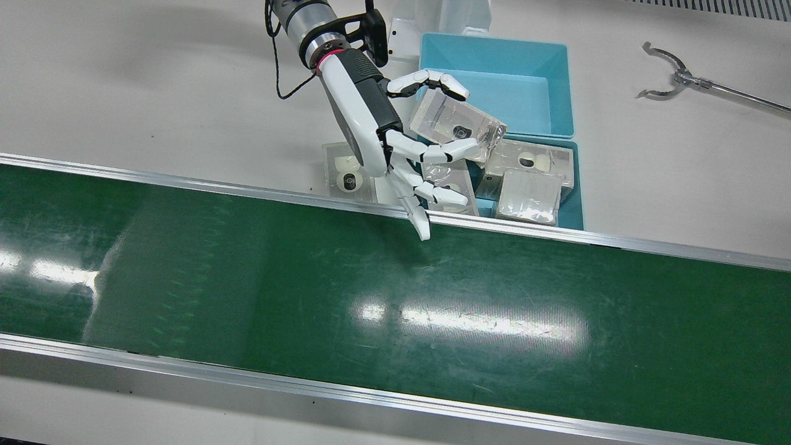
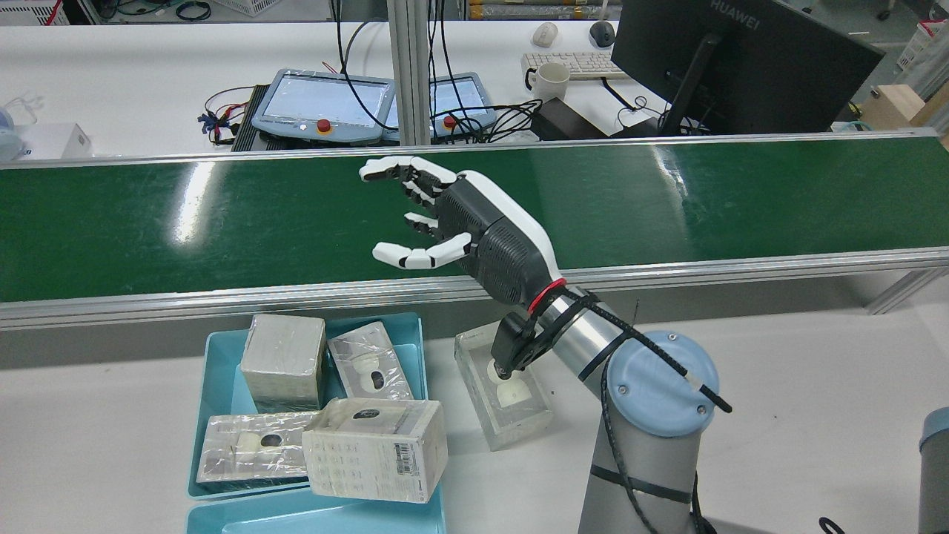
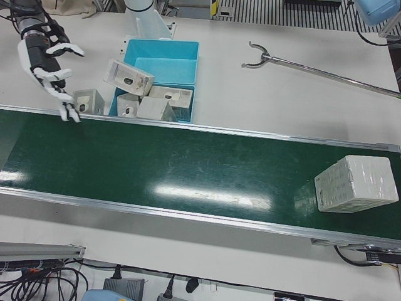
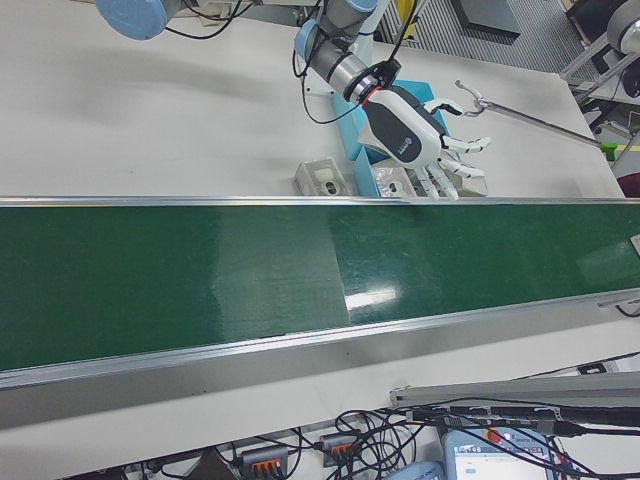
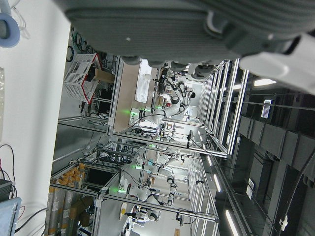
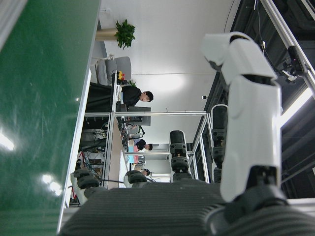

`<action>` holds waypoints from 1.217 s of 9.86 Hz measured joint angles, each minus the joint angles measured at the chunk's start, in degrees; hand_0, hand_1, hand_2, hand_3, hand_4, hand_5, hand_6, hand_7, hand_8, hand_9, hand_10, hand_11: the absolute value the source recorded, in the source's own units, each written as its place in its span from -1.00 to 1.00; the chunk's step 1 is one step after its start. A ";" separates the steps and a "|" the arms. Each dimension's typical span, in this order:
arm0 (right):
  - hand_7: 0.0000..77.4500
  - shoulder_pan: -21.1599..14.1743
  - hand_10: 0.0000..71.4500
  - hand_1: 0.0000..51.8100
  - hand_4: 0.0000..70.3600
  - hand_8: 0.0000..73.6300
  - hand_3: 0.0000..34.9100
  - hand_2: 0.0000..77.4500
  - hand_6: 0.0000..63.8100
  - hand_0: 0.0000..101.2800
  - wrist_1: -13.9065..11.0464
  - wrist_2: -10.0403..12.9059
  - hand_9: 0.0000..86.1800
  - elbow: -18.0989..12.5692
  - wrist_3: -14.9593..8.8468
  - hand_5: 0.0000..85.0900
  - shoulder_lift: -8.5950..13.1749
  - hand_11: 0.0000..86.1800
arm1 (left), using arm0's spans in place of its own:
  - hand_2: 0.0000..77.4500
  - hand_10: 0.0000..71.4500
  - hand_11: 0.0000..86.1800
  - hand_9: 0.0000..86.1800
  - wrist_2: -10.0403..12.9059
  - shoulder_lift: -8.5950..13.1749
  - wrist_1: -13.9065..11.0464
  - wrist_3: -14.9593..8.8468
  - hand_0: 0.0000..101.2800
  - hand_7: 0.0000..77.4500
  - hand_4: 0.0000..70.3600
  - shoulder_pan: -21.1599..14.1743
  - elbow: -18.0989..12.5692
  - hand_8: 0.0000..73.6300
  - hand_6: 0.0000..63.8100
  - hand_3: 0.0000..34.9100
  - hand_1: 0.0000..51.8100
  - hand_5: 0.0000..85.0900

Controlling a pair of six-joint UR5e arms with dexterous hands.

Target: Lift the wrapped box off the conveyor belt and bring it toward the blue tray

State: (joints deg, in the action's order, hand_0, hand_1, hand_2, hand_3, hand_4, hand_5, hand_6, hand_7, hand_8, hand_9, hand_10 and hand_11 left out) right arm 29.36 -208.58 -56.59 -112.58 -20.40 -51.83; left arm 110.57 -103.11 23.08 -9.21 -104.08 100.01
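Observation:
The wrapped box (image 3: 356, 183), white and shrink-wrapped, lies on the green conveyor belt (image 3: 188, 169) at its far right end in the left-front view. My right hand (image 1: 395, 148) is open and empty, fingers spread, over the belt's robot-side rail, just beside the blue tray (image 1: 559, 93). It also shows in the rear view (image 2: 460, 230) and the left-front view (image 3: 53, 69), far from the box. The left hand view shows my left hand's dark palm (image 5: 197, 24) and parts of its fingers, with the lab beyond.
The blue tray (image 2: 222, 348) holds several wrapped boxes, one (image 1: 454, 123) leaning on its divider. A clear box (image 1: 346, 173) lies on the table beside the tray. A metal reacher tool (image 1: 673, 74) lies on the table past the tray.

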 joint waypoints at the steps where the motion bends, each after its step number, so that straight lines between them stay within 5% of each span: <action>1: -0.49 2.79 -0.92 -0.24 -0.32 -0.99 0.78 -0.17 -1.00 -0.05 0.04 -0.77 -0.95 0.00 0.08 -0.35 -0.90 -0.85 | -0.97 -1.00 -1.00 -1.00 0.00 0.00 0.00 0.00 -1.00 -0.99 -1.00 0.00 0.00 -1.00 -1.00 -1.00 -1.00 -0.99; 4: -0.46 10.67 -0.89 -0.22 -0.32 -1.00 0.75 -0.14 -0.97 -0.05 0.14 -2.78 -0.95 0.38 0.50 -0.28 -4.03 -0.86 | -0.99 -0.98 -1.00 -1.00 0.00 0.00 0.00 0.00 -1.00 -0.99 -1.00 0.00 0.00 -0.99 -1.00 -1.00 -1.00 -0.99; 9: -0.54 15.61 -0.98 -0.26 -0.40 -1.00 0.75 -0.18 -1.00 -0.03 -1.77 -3.17 -0.95 0.78 3.01 -0.38 -7.59 -0.95 | -0.97 -0.98 -1.00 -0.99 0.00 0.00 0.00 0.00 -1.00 -0.99 -1.00 0.00 0.00 -0.99 -1.00 -1.00 -1.00 -0.99; 10: -0.55 15.96 -0.98 -0.56 -0.46 -1.00 0.76 -0.54 -1.00 -0.07 -1.85 -3.18 -0.95 0.85 3.42 -0.38 -8.13 -0.96 | -0.97 -1.00 -1.00 -0.99 0.00 0.00 0.00 0.00 -1.00 -0.99 -1.00 0.00 0.00 -1.00 -1.00 -1.00 -1.00 -0.99; 11: -0.55 16.09 -0.98 -0.64 -0.52 -1.00 0.75 -0.75 -1.00 -0.11 -1.87 -3.18 -0.95 0.85 3.85 -0.42 -8.73 -0.96 | -0.99 -0.98 -1.00 -0.99 0.00 0.00 0.00 0.00 -1.00 -0.99 -1.00 0.00 0.00 -0.99 -1.00 -1.00 -1.00 -0.99; 12: -0.55 16.07 -0.98 -0.64 -0.52 -1.00 0.75 -0.75 -1.00 -0.11 -1.88 -3.18 -0.95 0.83 4.14 -0.42 -9.15 -0.96 | -0.99 -0.98 -1.00 -0.99 0.00 0.00 0.00 0.00 -1.00 -0.99 -1.00 0.00 0.00 -0.99 -1.00 -1.00 -1.00 -0.99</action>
State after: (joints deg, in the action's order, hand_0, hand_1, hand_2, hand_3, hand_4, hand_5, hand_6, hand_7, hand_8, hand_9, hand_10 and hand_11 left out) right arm 45.43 -210.46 -59.77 -111.75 -16.26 -60.98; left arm 110.57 -103.11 23.08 -9.21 -104.08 100.01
